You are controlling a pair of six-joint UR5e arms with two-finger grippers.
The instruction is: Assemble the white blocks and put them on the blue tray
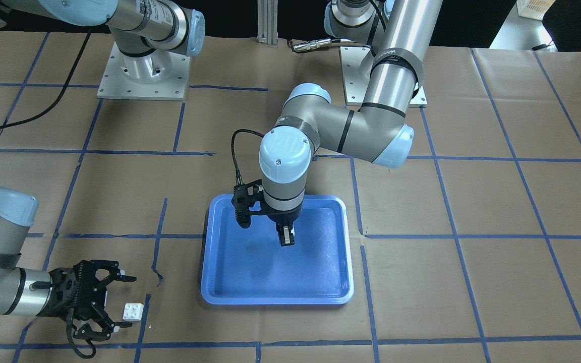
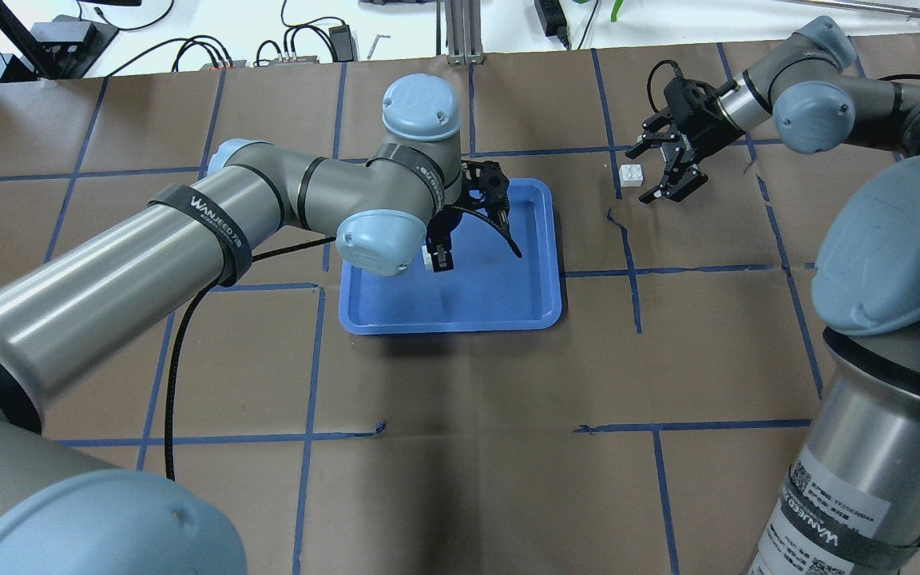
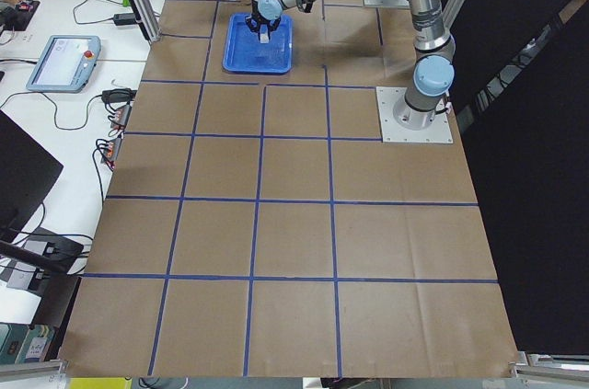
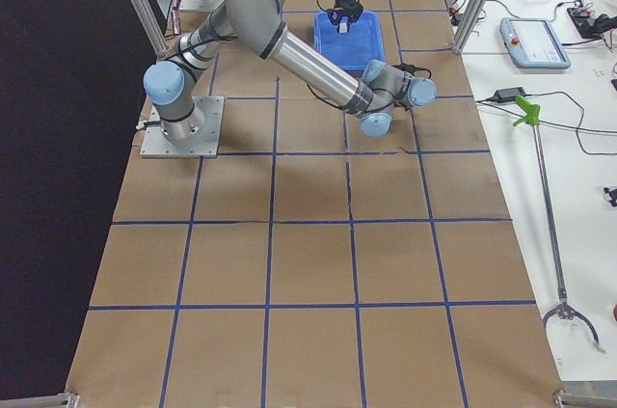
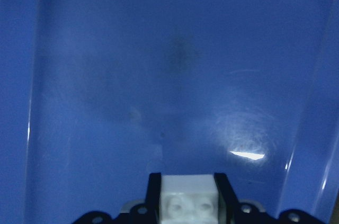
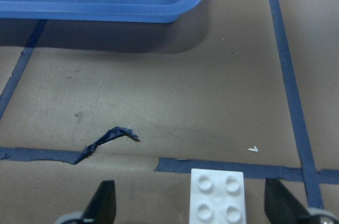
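My left gripper (image 1: 286, 237) hangs over the middle of the blue tray (image 1: 275, 300), pointing down and shut on a white block (image 5: 188, 203), held a little above the tray floor. The block also shows in the overhead view (image 2: 427, 257). The second white block (image 1: 133, 311) lies studs up on the brown paper, apart from the tray. My right gripper (image 1: 125, 302) is open and low over the table, with this block (image 6: 217, 203) between its spread fingers (image 6: 103, 205), nearer one finger. The gripper (image 2: 642, 173) and block (image 2: 630, 175) show at the overhead view's upper right.
The table is covered in brown paper with a grid of blue tape lines. A torn, lifted bit of tape (image 6: 108, 138) lies between the right gripper and the tray (image 6: 106, 1). Both arm bases (image 1: 141, 70) stand at the robot's side of the table.
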